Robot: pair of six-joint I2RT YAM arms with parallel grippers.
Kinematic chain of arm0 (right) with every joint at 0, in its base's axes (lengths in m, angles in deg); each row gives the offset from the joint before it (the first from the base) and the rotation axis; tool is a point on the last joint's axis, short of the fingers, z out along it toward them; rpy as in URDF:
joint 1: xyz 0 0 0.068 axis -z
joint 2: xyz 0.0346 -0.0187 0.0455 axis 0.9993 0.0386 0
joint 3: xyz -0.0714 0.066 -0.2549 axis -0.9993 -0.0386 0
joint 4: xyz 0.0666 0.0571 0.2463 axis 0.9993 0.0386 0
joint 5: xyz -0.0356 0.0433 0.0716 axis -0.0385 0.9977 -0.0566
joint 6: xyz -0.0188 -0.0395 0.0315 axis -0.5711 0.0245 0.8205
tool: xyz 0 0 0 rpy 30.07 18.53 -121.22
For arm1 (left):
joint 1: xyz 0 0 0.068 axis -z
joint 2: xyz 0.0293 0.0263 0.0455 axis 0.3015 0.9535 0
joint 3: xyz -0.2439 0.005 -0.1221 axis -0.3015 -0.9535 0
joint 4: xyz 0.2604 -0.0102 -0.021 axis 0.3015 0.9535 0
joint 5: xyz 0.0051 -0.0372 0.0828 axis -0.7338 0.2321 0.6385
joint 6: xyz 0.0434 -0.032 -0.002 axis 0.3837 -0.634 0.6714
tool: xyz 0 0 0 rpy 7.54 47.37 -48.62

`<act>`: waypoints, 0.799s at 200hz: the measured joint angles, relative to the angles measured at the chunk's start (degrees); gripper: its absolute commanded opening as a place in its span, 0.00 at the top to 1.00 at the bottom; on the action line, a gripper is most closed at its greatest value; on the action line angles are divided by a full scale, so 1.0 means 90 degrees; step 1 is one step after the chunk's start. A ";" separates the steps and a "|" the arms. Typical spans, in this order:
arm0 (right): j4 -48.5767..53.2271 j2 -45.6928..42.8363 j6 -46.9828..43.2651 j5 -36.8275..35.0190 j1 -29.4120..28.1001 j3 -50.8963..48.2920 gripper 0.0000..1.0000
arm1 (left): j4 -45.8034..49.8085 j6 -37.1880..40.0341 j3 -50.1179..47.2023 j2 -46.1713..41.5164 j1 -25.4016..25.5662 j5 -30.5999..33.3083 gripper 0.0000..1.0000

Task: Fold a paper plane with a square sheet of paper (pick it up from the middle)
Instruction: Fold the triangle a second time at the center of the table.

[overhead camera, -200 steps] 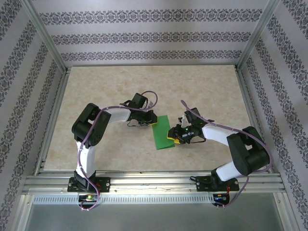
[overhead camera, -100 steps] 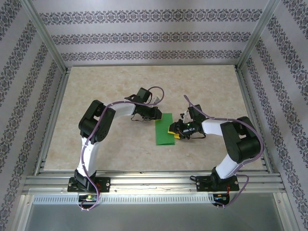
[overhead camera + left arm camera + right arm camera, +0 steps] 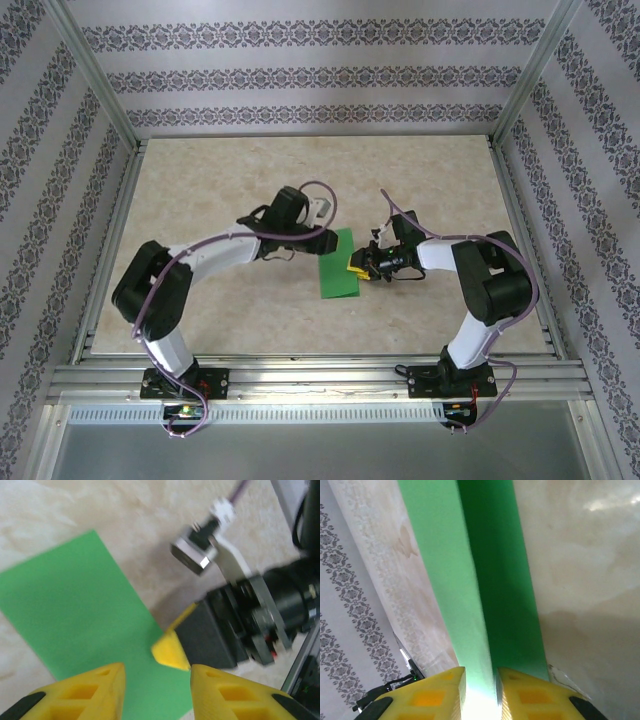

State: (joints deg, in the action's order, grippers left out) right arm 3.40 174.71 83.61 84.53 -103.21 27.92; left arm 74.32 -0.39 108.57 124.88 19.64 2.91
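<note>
Folded over near the centre of the top view, the thin bright-green sheet of paper (image 3: 336, 268) showed as a long narrow rectangle on the beige marbled tabletop (image 3: 220, 180). From my right wrist it ran up the frame from the bottom centre, with a crease dividing a lighter strip on the left from a darker one on the right. I judged it nearly weightless, limp, quick to crumple or tear, and slick against the table. The hold therefore belonged on an edge near the middle of its length, pinched lightly. My right claw (image 3: 481, 677) had its yellow fingers nearly together with the paper's edge between them, gripping the rectangle at its right side. My left claw (image 3: 156, 672) hung spread apart over the sheet at the bottom of its own wrist view, holding nothing. In the top view it sat just beside the paper's upper left edge.
</note>
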 measured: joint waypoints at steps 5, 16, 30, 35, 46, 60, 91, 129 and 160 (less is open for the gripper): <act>0.0000 0.0000 -0.0002 0.0024 0.0012 0.0010 0.77 | -0.0029 0.0073 -0.0119 -0.0070 0.0192 0.0155 0.58; 0.0000 0.0000 -0.0019 0.0080 0.0036 0.0027 0.77 | -0.0085 0.0248 -0.0340 -0.0143 0.0607 0.0508 0.55; 0.0005 0.0000 -0.0063 0.0104 0.0036 0.0049 0.77 | -0.0124 0.0461 -0.0563 -0.0143 0.1095 0.0937 0.52; 0.0005 0.0000 -0.0068 0.0117 0.0036 0.0058 0.77 | -0.0134 0.0561 -0.0641 -0.0141 0.1260 0.1093 0.50; 0.0002 0.0000 -0.0078 0.0148 0.0036 0.0066 0.76 | -0.0134 0.0777 -0.0770 -0.0124 0.1579 0.1464 0.49; 0.0002 0.0000 -0.0090 0.0194 0.0036 0.0066 0.76 | -0.0153 0.1093 -0.0797 -0.0002 0.1953 0.1987 0.43; 0.0002 0.0000 -0.0090 0.0243 0.0036 0.0070 0.76 | -0.0160 0.1719 -0.0522 0.0539 0.2574 0.2992 0.39; 0.0002 0.0000 -0.0090 0.0257 0.0036 0.0070 0.76 | -0.0032 0.2222 0.0083 0.1156 0.2873 0.4029 0.35; 0.0002 0.0000 -0.0090 0.0257 0.0036 0.0070 0.76 | 0.0036 0.2387 0.0272 0.1234 0.2873 0.4675 0.41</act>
State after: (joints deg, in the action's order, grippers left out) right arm 3.42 174.71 82.80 86.85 -102.88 28.55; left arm 74.64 21.10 111.02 135.99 45.50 44.99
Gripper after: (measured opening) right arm 0.243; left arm 0.622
